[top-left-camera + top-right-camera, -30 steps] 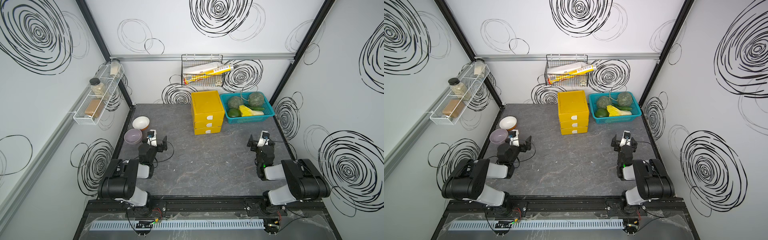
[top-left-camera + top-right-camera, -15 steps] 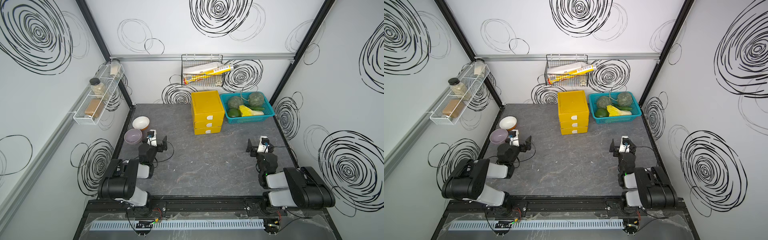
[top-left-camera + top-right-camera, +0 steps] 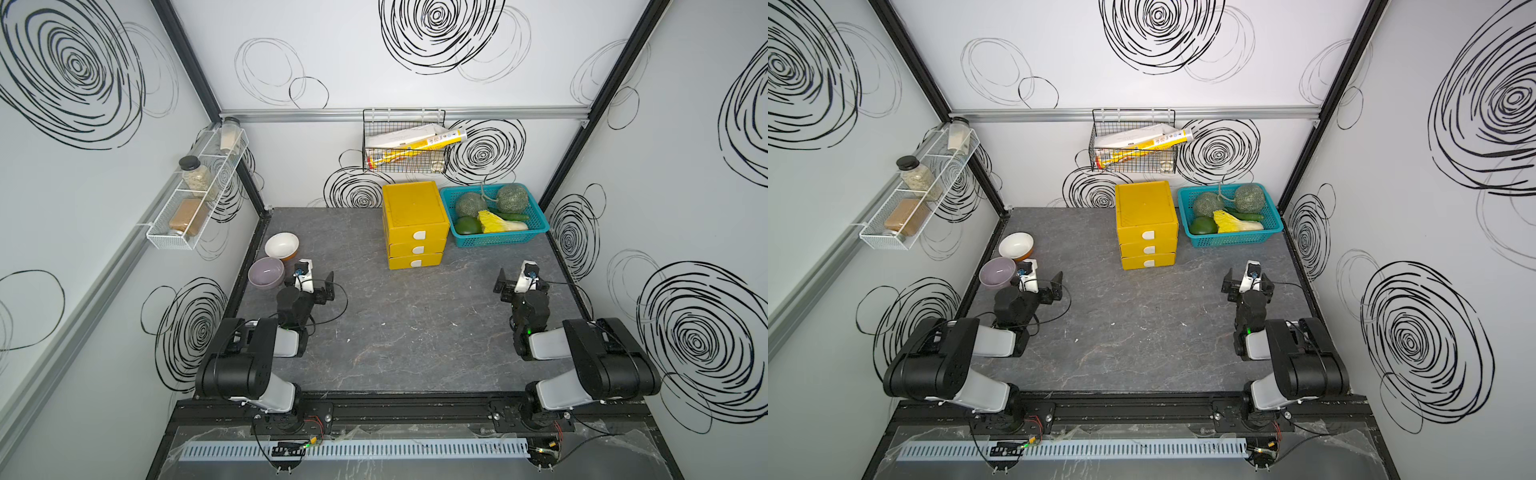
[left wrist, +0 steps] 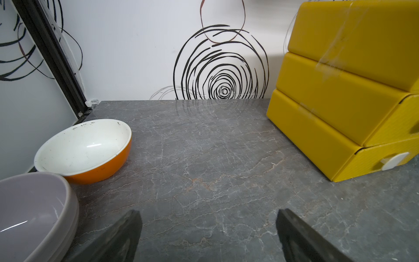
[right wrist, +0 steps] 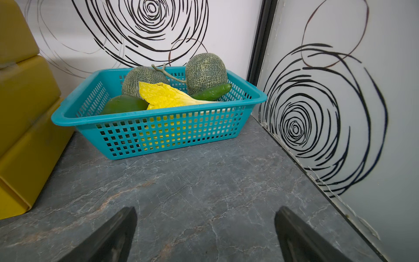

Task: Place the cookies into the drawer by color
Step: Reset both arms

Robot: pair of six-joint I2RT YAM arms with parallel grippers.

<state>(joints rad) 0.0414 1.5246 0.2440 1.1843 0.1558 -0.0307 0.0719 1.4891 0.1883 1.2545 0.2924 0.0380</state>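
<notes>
Left wrist view: the left arm's fingers point(image 4: 118, 238) stand spread wide apart with only bare worktop point(image 4: 204, 158) between them; they hold nothing and touch nothing that shows. Ahead of them on one side sit a purple bowl point(image 4: 29, 215) and a white bowl with an orange outside point(image 4: 84, 145), touching each other. On the other side stands the drawer point(image 4: 340, 90).

Right wrist view: the right arm's fingers point(image 5: 108, 238) are spread just as wide, empty, and aimed at the teal basket point(image 5: 158, 131) of vegetables.

In both top views each arm is folded low near the front rail, elbow back and wrist stretched forward just above the worktop. The left arm lies along the left edge, its fingers point(image 3: 329, 282) just beside the purple bowl point(image 3: 266, 272). The right arm lies along the right edge, its fingers point(image 3: 501, 284) well short of the basket point(image 3: 498, 241).

The drawer point(image 3: 415, 212) stands at the back of the worktop, just beside the basket and well apart from both arms. All three of its drawers are pushed in, white tabs facing forward, so what is inside is hidden.
</notes>
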